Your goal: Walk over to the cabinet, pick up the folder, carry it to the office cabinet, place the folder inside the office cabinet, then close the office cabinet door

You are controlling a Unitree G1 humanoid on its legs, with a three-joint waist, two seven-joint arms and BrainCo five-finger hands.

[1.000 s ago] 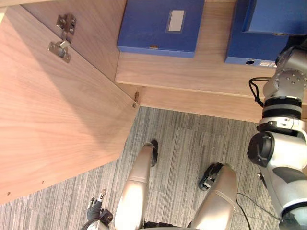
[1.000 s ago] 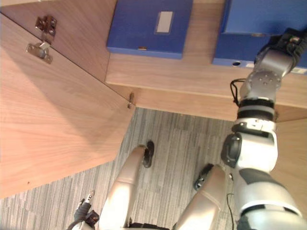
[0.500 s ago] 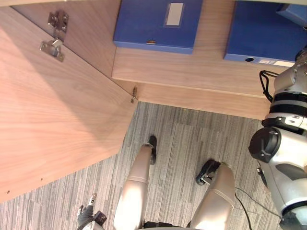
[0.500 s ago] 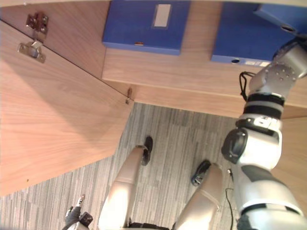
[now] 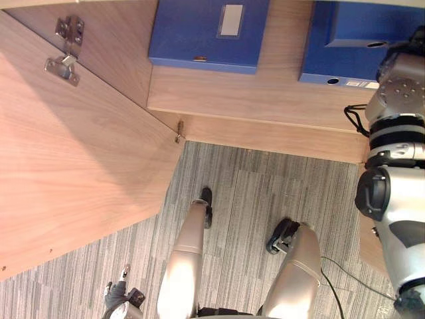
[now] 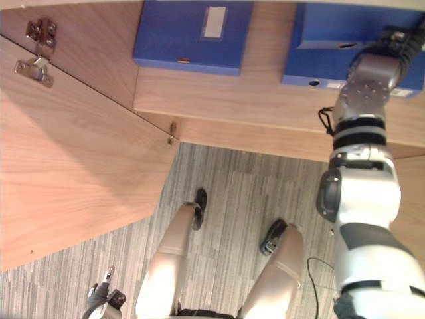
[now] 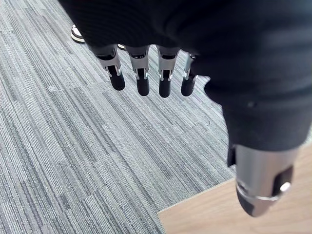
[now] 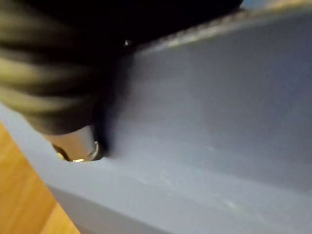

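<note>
1. The wooden cabinet door [image 5: 80,166] stands swung open on the left, with its hinge [image 5: 63,66] facing inward.
2. Grey striped carpet [image 5: 252,199] lies below it.
3. The cabinet shelf [image 5: 252,103] carries blue folders.
4. A lone folder [image 5: 199,33] lies to the left. Well apart on the right, the top folder [image 6: 352,23] rests on a bottom folder [image 6: 312,66].
5. The right hand [image 6: 404,43] lies on the top folder, but how its fingers sit cannot be told.
6. The left hand [image 7: 146,29] hangs low over the carpet, fingers [image 7: 142,80] straight, side by side.
</note>
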